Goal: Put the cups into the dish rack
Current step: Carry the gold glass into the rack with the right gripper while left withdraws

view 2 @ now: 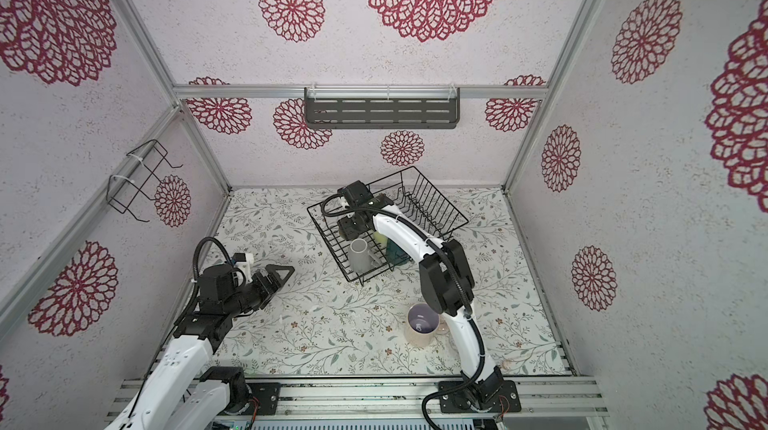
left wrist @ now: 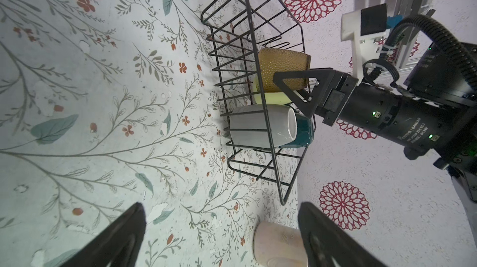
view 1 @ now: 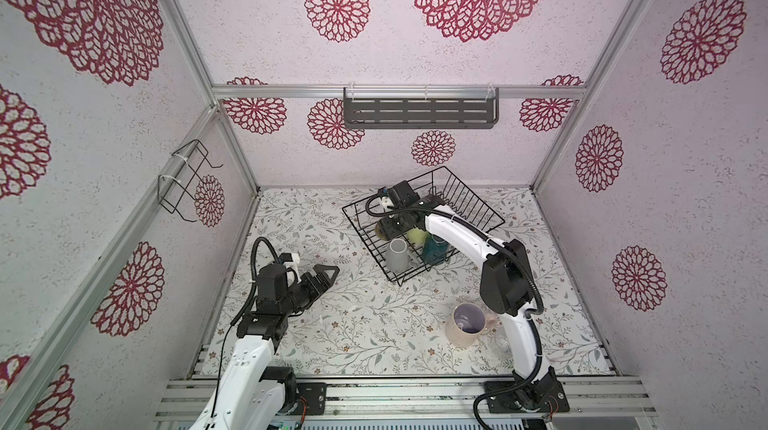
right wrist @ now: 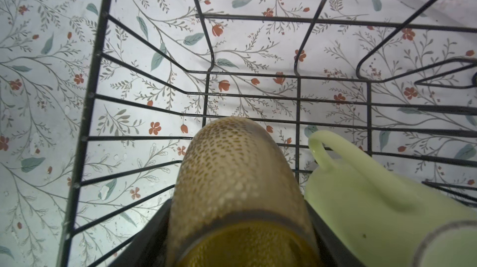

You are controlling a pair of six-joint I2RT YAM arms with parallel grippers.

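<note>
The right gripper (right wrist: 237,201) is reaching down into the large black wire dish rack (view 1: 465,199), which is sitting on the floral-patterned tabletop (view 1: 353,324) toward the back. Its jaws are pinching the dimpled amber glass tumbler (right wrist: 232,175) on both sides. In the right wrist view the tumbler is lying just beside the pale yellow-green mug (right wrist: 374,201). Whether the tumbler is resting on the rack's wires cannot be told.

In both top views the light grey mug (view 1: 397,255) is sitting in the rack's near corner with its mouth showing. The dark teal mug (view 1: 434,247) is standing beside it, partly covered by the right arm.

The large pink mug (view 1: 467,324) is standing outside the rack on the tabletop near the right arm's base. The small clear glass (view 1: 500,345) is standing just beside it.

The left gripper (view 1: 326,276) is hovering over the left side of the tabletop, well apart from the rack. Its jaws are spread wide and are holding nothing.
</note>
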